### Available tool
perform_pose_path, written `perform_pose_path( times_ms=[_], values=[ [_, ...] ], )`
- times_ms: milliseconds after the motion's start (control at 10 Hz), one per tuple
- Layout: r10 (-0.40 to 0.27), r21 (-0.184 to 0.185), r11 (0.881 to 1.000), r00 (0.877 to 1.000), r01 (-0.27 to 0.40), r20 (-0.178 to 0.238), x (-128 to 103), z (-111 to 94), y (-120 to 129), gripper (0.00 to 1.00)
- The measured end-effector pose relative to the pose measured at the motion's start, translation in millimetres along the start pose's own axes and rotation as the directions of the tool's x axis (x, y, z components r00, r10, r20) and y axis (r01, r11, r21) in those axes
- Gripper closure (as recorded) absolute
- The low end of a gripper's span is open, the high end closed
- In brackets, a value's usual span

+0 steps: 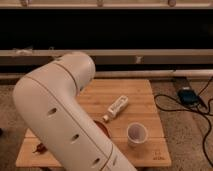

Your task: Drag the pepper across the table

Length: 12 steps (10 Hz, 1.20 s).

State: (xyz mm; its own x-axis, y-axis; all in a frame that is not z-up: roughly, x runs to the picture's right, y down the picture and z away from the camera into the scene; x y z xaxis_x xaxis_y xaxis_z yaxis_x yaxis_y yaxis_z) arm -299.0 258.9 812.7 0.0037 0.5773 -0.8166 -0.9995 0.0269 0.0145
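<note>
One pepper (38,148) at table (135,90) left-front edge | hand hidden behind arm (55,115), grip untellable

Our arm (55,115) covers the left half of the table (145,92) and hides our gripper behind it. The pepper (39,148) peeks out at the arm's left edge, near the table's front-left corner. Right of the arm a small bottle (118,107) lies on its side mid-table. A cup (136,134) stands in front of it.
</note>
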Motion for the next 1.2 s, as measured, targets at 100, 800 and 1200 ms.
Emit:
perform_pose_path(
  times_ms=[100, 800, 1200],
  values=[
    [0.011, -0.005, 1.000, 1.000, -0.011, -0.009, 0.6, -0.9, -3.2, 0.25],
    [0.078, -0.036, 0.996, 0.992, -0.082, -0.101, 7.6, -14.8, -37.9, 0.25],
    [0.076, -0.063, 0.994, 0.986, -0.086, -0.148, 21.4, -12.3, -31.0, 0.25]
  ],
)
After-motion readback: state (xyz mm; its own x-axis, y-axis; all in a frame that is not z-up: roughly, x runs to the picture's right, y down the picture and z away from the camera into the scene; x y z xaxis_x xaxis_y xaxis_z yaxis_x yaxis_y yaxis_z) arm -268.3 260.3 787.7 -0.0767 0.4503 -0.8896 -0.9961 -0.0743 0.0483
